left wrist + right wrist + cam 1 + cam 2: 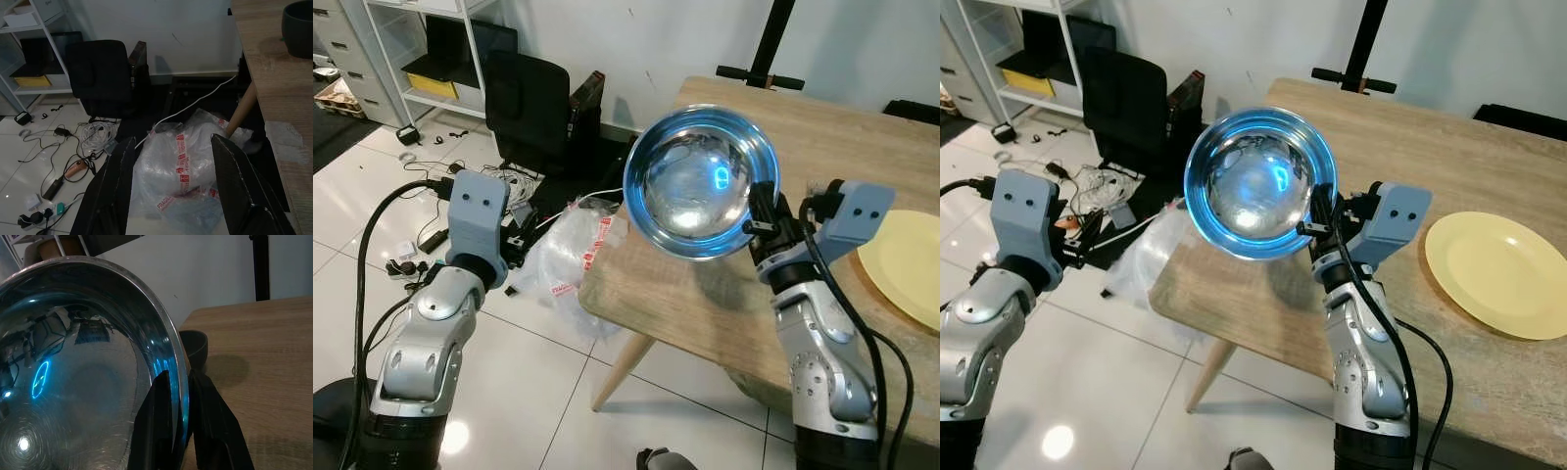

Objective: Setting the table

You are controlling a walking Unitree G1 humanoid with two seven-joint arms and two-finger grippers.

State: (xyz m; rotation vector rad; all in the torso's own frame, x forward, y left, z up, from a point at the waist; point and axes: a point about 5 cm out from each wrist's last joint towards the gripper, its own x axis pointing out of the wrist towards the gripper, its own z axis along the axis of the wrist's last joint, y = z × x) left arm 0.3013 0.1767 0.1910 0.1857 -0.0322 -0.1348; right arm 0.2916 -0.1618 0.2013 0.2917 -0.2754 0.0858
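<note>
Right gripper (pixel 762 211) pinches steel bowl's (pixel 701 182) rim — bowl tilted, above table (pixel 862 147) corner.

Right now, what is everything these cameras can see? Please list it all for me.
Metal bowl: one, shiny silver, held up over the table's corner.
Plate: one, yellow, on the table, right of the bowl.
Dark bowl: one, on the table.
Table: one, light wood.
Office chair: one, black, by the wall.
Plastic wrap: one clear heap, floor.
Cables: several, floor.
Shelf unit: one, white.
Right gripper: clamped on the metal bowl's rim.
Left gripper: open, above the floor.
</note>
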